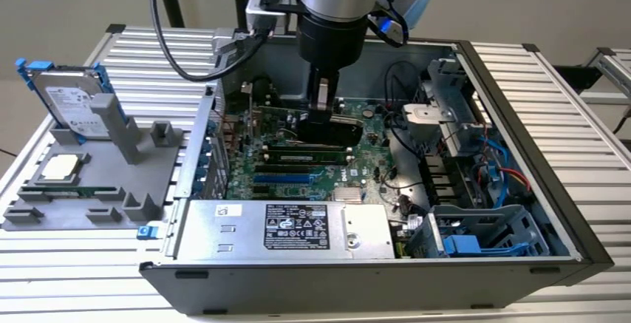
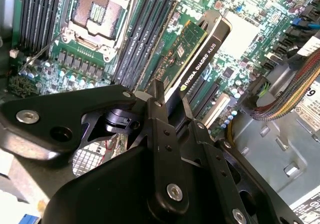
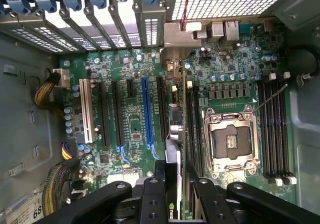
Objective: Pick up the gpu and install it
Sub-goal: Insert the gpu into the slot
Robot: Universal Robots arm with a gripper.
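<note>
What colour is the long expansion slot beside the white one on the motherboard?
Black; the long slot shows best in the first wrist view.

Hard drive [image 1: 71, 101] on stand [image 1: 99, 168], at exterior view's left of computer case [image 1: 513, 190].

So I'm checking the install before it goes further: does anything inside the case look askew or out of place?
Nothing stands out. The gripper holds the gpu on edge above the motherboard, roughly in line with the expansion slots. The CPU socket sits bare.

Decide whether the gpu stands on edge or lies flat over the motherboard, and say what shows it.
On edge: in the second wrist view the gpu stands edge-up over the motherboard, clamped by the hand.
</note>
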